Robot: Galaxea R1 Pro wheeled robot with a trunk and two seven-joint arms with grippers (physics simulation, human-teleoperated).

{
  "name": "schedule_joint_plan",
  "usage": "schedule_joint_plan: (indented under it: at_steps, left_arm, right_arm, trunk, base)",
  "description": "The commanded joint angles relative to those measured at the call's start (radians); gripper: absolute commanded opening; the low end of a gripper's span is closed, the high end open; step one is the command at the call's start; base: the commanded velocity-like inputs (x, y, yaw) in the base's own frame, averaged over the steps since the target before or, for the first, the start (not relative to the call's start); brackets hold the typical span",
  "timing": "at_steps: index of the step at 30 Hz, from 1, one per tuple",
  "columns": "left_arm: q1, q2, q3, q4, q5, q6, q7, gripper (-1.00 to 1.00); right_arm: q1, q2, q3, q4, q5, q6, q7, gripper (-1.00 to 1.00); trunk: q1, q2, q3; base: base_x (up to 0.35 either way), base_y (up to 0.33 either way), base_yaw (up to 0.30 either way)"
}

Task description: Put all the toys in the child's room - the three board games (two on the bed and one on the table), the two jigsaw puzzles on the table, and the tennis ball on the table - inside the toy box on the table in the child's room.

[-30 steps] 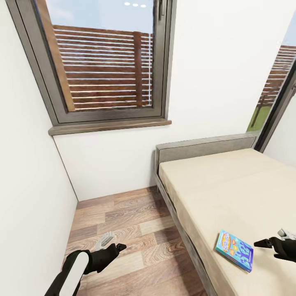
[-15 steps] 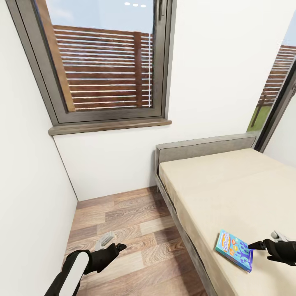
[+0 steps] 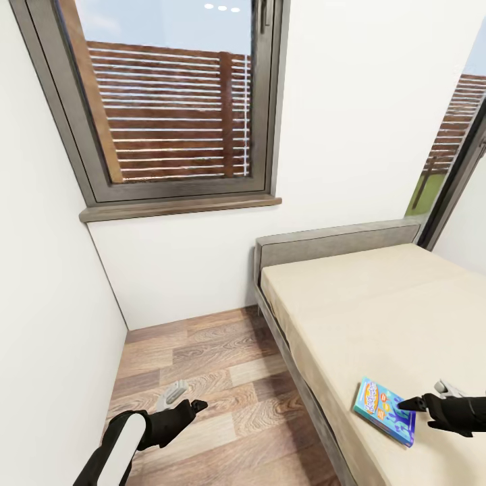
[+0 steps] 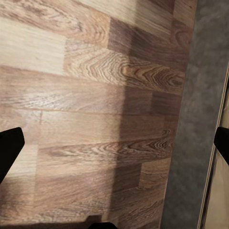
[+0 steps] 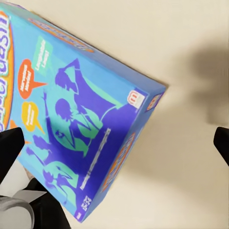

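Blue board game (image 3: 384, 410) lies flat on the beige bed (image 3: 378, 310), near the mattress edge that faces the wood plank floor (image 3: 216, 385), its printed face with purple and teal figures up. Just beside the box, the right end effector (image 3: 424, 397) hovers with its dark fingertip (image 3: 408, 404) over the box's far edge; in the right wrist view the two fingers stand wide apart and hold nothing. Off the bed, the left end effector (image 3: 183, 398) hangs above the floor beside the grey bed frame, fingers likewise spread and empty.
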Motion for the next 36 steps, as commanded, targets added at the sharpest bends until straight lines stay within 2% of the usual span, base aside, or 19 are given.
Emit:
schedule_joint_plan:
  at_steps: [1, 36]
  left_arm:
    - [0.0, -0.001, 0.002, -0.001, 0.011, 0.005, 0.009, 1.0]
    - [0.0, -0.001, 0.002, -0.001, 0.011, 0.005, 0.009, 1.0]
  right_arm:
    - [0.0, 0.003, -0.001, 0.0, -0.002, 0.006, 0.002, 1.0]
    - [-0.002, 0.028, 0.002, 0.0, -0.002, 0.006, 0.003, 1.0]
  trunk:
    - [0.0, 0.0, -0.001]
    - [0.0, 0.0, -0.001]
  base:
    - [0.0, 0.0, 0.0]
    - [0.0, 0.0, 0.0]
